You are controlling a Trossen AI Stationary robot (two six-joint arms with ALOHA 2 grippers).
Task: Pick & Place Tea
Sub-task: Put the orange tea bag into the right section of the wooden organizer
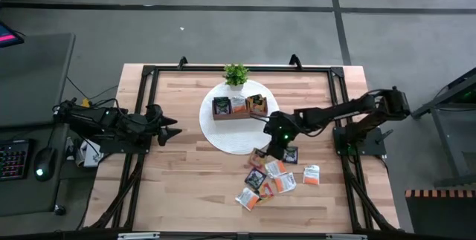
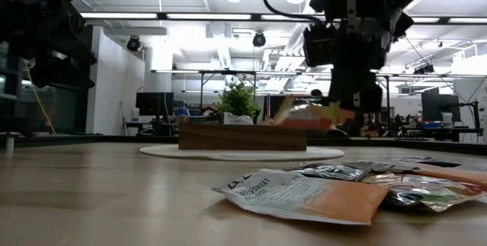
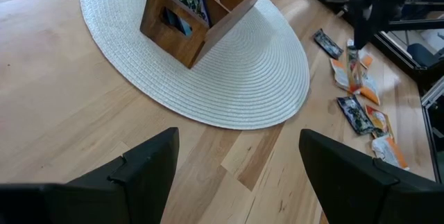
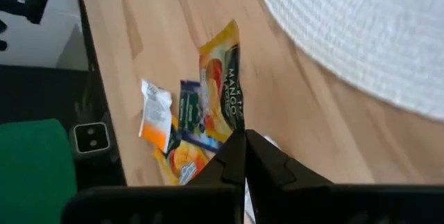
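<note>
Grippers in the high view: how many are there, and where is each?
2. The left gripper sits open at the table's left side; the right gripper is shut on a tea sachet above the loose pile.

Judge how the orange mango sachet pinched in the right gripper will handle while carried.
The orange mango sachet hangs edge-held from the right gripper, so it is probably light. It looks thin and flat, likely floppy. Its glossy wrapper may slip.
</note>
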